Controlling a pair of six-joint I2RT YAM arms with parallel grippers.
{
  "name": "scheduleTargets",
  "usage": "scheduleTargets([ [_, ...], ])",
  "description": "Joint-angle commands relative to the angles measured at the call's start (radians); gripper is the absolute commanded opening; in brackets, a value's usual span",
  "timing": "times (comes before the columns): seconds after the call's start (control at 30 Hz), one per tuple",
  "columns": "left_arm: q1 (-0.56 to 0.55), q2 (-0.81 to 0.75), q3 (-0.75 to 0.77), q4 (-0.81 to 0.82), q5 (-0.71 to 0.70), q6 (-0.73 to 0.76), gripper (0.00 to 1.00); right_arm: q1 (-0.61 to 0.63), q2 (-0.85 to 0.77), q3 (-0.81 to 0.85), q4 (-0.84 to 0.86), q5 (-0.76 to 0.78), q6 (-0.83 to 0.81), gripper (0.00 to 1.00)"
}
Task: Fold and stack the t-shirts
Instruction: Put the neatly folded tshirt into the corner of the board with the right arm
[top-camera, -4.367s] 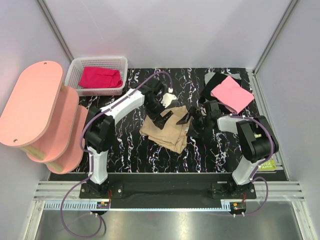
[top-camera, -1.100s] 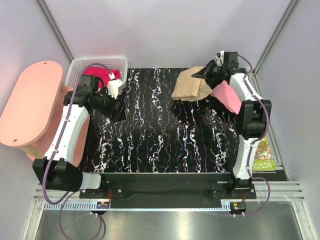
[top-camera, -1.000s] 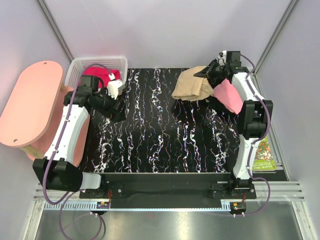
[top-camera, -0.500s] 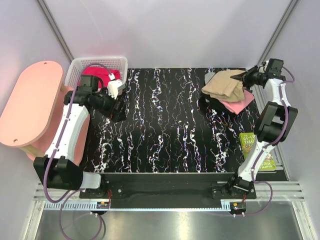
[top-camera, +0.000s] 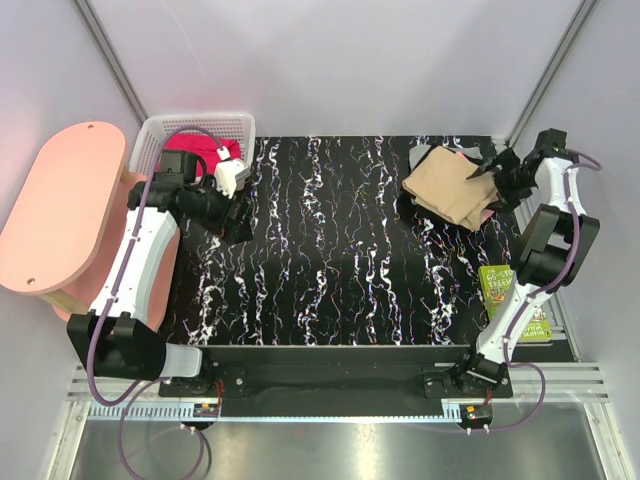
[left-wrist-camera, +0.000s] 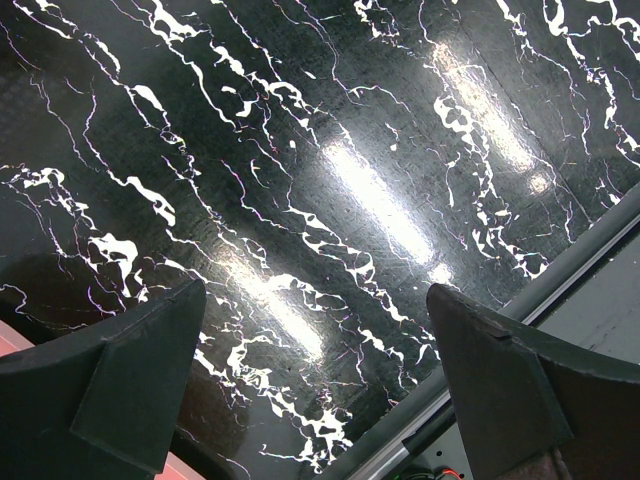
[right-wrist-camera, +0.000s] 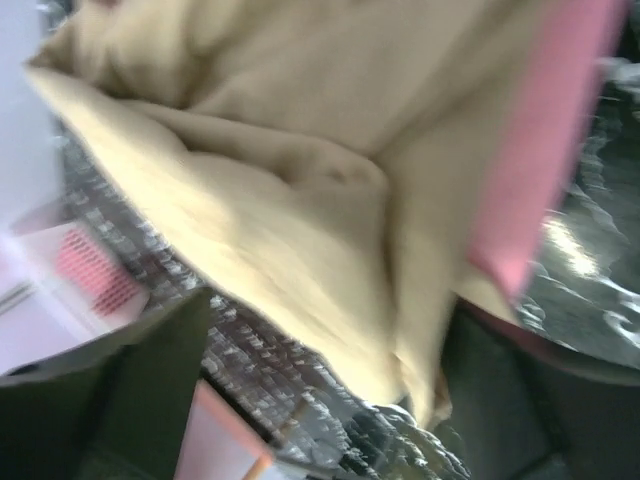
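Observation:
The tan-beige t-shirt (top-camera: 447, 187) lies folded on top of the pink t-shirt (top-camera: 488, 214) and the black one (top-camera: 419, 157) at the back right of the table. My right gripper (top-camera: 497, 178) is at the stack's right edge, jaws wide apart. The blurred right wrist view shows the tan cloth (right-wrist-camera: 300, 180) and a pink edge (right-wrist-camera: 560, 130) just ahead of the gripper (right-wrist-camera: 330, 330). The magenta-red t-shirt (top-camera: 186, 143) lies in the white basket (top-camera: 150, 135). My left gripper (top-camera: 235, 218) is open and empty over bare table (left-wrist-camera: 315, 295) beside the basket.
A pink tiered shelf (top-camera: 60, 215) stands along the left side. A green paperback book (top-camera: 512, 300) lies at the table's right edge near the front. The marbled black tabletop (top-camera: 330, 260) has a metal rail at its front edge (left-wrist-camera: 560, 260).
My right gripper carried the tan t-shirt from mid-table to the back right, laid it on the pink one and opened. My left arm swung to the basket and has since held still.

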Motion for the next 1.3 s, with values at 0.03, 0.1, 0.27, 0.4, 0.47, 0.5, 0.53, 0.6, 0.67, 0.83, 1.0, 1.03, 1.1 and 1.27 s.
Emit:
scheduleTargets([
  [0.03,0.005,-0.029,0.009,0.017,0.041,0.016,0.99,-0.004,0.008,0.141,-0.211,0.294,-0.084,1.0],
  [0.1,0.005,-0.037,0.001,0.016,0.031,0.021,0.99,-0.004,-0.004,0.184,-0.269,0.368,-0.091,1.0],
  [0.27,0.005,-0.048,0.002,0.014,0.033,0.021,0.99,-0.004,-0.069,0.338,-0.35,0.41,-0.049,1.0],
  [0.4,0.005,-0.045,0.019,0.014,0.042,0.01,0.99,-0.003,-0.136,0.298,-0.171,0.051,0.024,1.0],
  [0.47,0.005,-0.039,0.025,0.016,0.044,0.005,0.99,0.009,-0.108,0.28,-0.084,-0.151,0.087,1.0],
  [0.5,0.005,-0.036,0.033,0.011,0.042,0.004,0.99,0.018,-0.062,0.298,-0.078,-0.179,0.093,1.0],
  [0.53,0.005,-0.037,0.035,0.011,0.039,0.002,0.99,0.026,-0.04,0.309,-0.077,-0.195,0.083,1.0],
  [0.6,0.005,-0.033,0.042,0.01,0.031,0.004,0.99,0.055,0.015,0.318,-0.07,-0.199,0.075,1.0],
  [0.67,0.005,-0.025,0.047,0.008,0.028,0.002,0.99,0.064,0.061,0.315,-0.052,-0.204,0.067,1.0],
  [0.83,0.005,0.0,0.064,0.007,0.024,0.001,0.99,0.065,0.144,0.315,0.004,-0.186,0.058,1.0],
  [1.0,0.005,0.01,0.075,0.004,0.01,-0.001,0.99,0.06,0.285,0.395,0.004,-0.164,0.04,1.0],
  [1.03,0.005,0.01,0.073,0.004,0.007,0.001,0.99,0.058,0.304,0.402,0.001,-0.151,0.038,1.0],
  [1.1,0.005,0.01,0.075,-0.001,-0.001,0.004,0.99,0.052,0.336,0.402,-0.007,-0.131,0.022,1.0],
  [1.27,0.005,0.012,0.065,-0.004,-0.004,0.01,0.99,0.049,0.377,0.373,-0.027,-0.072,-0.02,1.0],
])
